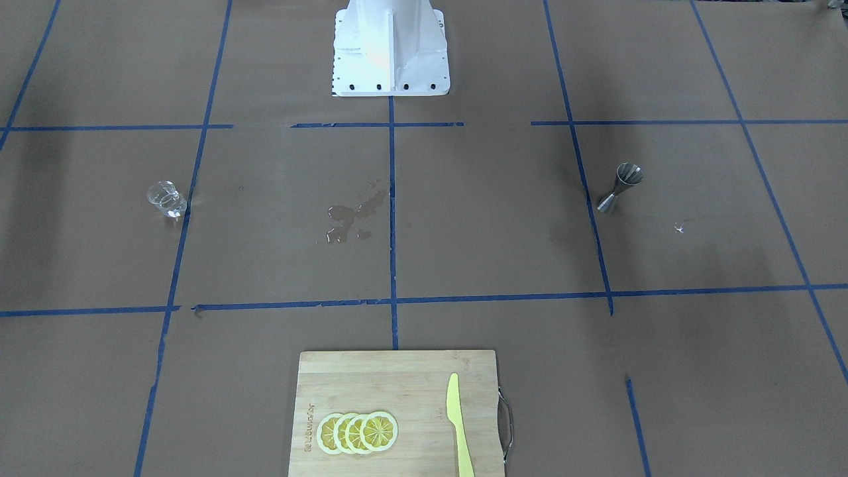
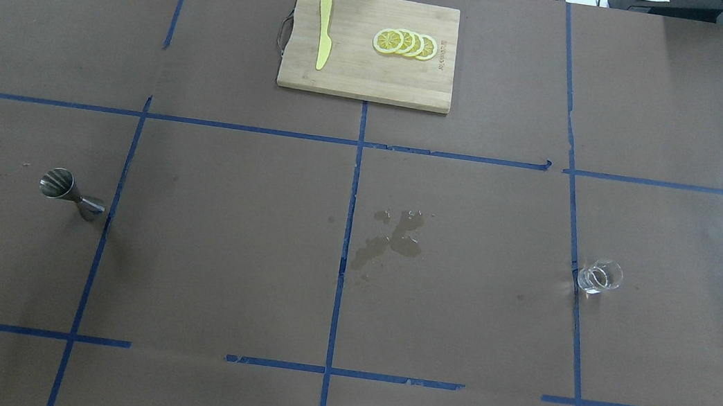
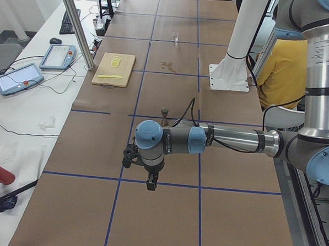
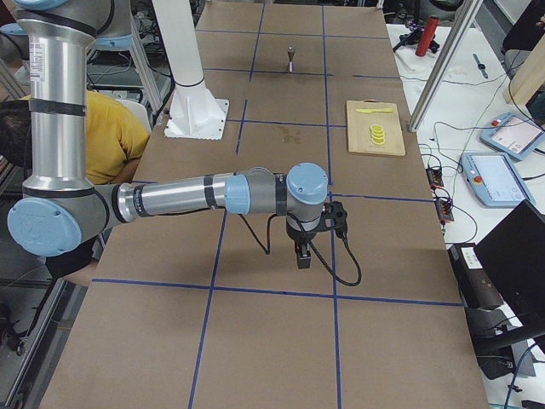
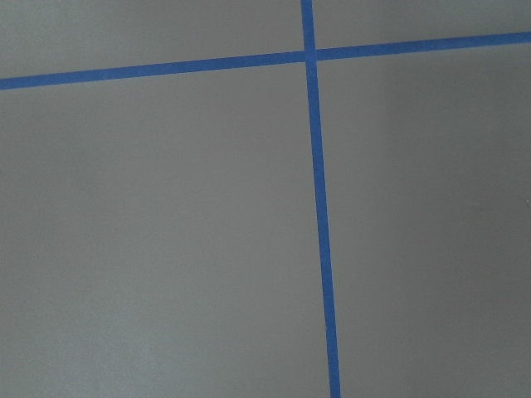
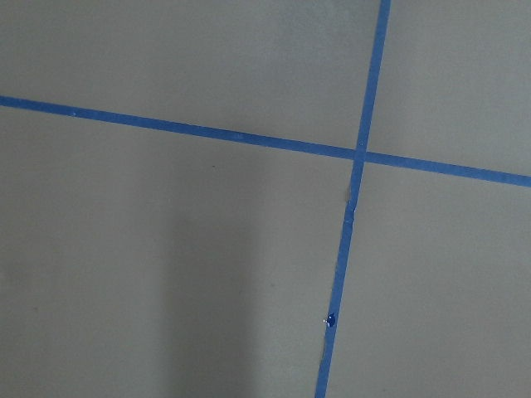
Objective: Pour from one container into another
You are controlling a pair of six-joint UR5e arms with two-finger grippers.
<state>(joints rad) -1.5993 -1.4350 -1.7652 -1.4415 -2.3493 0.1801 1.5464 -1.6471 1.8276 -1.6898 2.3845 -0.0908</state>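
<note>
The clear glass measuring cup (image 1: 165, 199) (image 2: 600, 276) stands alone on the brown paper on the robot's right side. On the left side stands the steel jigger (image 1: 619, 189) (image 2: 71, 191) (image 3: 164, 112), upright on its smaller cone. Neither gripper touches either one. Only the side views show the grippers. The left gripper (image 3: 151, 183) hangs over the table's left end, well short of the jigger. The right gripper (image 4: 303, 256) hangs over the right end. I cannot tell whether either is open or shut. Both wrist views show only paper and blue tape.
A wooden cutting board (image 2: 350, 79) with lemon slices (image 2: 405, 43) and a yellow knife (image 2: 324, 32) lies at the far middle edge. A wet spill (image 2: 392, 238) marks the paper at centre. The white robot base (image 1: 389, 53) stands at the near edge. A person in yellow (image 3: 283, 68) sits behind it.
</note>
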